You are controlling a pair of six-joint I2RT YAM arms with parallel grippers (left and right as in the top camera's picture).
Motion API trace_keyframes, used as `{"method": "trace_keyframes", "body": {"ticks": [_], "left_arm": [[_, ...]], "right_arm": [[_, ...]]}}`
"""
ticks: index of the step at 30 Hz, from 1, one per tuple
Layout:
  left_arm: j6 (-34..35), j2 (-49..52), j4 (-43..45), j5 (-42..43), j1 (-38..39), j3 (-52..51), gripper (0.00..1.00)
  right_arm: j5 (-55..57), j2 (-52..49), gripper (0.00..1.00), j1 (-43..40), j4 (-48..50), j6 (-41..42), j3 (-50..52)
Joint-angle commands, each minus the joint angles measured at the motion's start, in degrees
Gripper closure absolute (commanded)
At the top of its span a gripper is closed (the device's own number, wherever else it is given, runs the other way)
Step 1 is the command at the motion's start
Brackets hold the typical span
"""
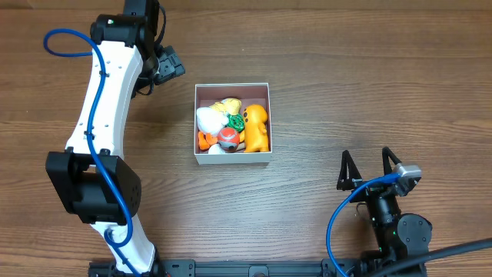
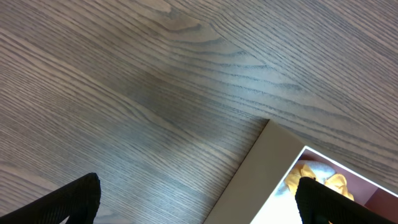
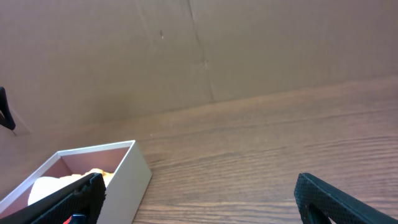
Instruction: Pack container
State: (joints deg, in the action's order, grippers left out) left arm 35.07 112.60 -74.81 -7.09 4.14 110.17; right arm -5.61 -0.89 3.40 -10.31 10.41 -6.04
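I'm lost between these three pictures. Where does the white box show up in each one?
Overhead: box in the middle of the picture, with toys inside.
Left wrist: box at the lower right, one corner pointing up, cut off by the frame.
Right wrist: box at the lower left, seen from the side.
Shared landmark: the wood-grain table under the box in all three.

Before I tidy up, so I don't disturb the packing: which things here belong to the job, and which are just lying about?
Job: container, toys in it, left gripper, right gripper.
Not the job: table, cardboard wall.
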Motion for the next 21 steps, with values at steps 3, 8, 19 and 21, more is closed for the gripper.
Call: {"method": "trace_keyframes", "body": {"ticks": [3,8,19,21], "left_arm": [[1.1,-1.4,0.1,0.1,0.0,0.5,0.00],[1.1,-1.4,0.1,0.1,0.0,0.5,0.00],[1.1,-1.4,0.1,0.1,0.0,0.5,0.00],[1.1,-1.4,0.1,0.1,0.0,0.5,0.00]], "right_arm": [[-0.5,0.7,0.00,-0.3,5.4,-1.7,3.1],[-0.5,0.7,0.00,-0.3,8.5,-1.7,5.7],[-0.6,0.7,0.00,-0.3,9.6,-5.7,5.6],[-0.5,0.7,0.00,-0.3,9.5,-5.7,5.6]]}}
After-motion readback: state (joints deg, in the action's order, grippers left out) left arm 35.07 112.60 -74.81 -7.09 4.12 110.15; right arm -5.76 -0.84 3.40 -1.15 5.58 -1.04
